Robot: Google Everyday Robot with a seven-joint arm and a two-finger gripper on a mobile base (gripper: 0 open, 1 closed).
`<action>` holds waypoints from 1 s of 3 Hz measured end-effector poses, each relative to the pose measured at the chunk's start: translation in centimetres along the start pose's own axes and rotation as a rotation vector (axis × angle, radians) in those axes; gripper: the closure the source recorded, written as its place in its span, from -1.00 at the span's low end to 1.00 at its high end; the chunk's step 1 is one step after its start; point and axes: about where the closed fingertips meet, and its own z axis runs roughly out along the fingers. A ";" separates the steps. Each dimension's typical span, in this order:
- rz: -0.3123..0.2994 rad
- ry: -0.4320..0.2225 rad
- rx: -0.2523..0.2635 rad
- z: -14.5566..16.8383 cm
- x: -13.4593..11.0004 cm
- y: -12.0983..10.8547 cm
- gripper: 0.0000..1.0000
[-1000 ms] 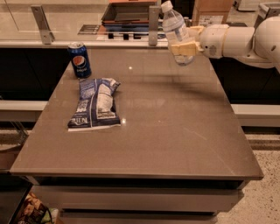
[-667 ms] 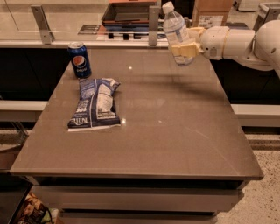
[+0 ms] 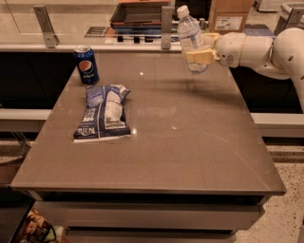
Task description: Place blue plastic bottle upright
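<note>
The blue plastic bottle [image 3: 190, 39] is clear with a white cap and pale label. It is held nearly upright, leaning slightly left, above the far right part of the grey table [image 3: 180, 142]. My gripper [image 3: 198, 56] reaches in from the right on the white arm and is shut on the bottle's lower half. The bottle's base hangs a little above the table top.
A dark blue Pepsi can [image 3: 86, 64] stands at the far left of the table. A blue-and-white snack bag [image 3: 103, 113] lies flat in front of it. A counter with a dark tray [image 3: 137, 14] and a cardboard box [image 3: 229, 15] lies beyond the table.
The bottle and gripper have shifted slightly; the bottle stands a touch more upright than a second ago. The can and bag have not moved.
</note>
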 end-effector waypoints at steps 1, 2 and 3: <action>0.014 -0.018 -0.014 0.3 0.9 -0.2 1.00; 0.033 -0.039 -0.020 0.3 2.2 -0.3 1.00; 0.052 -0.055 -0.025 0.3 3.4 -0.3 1.00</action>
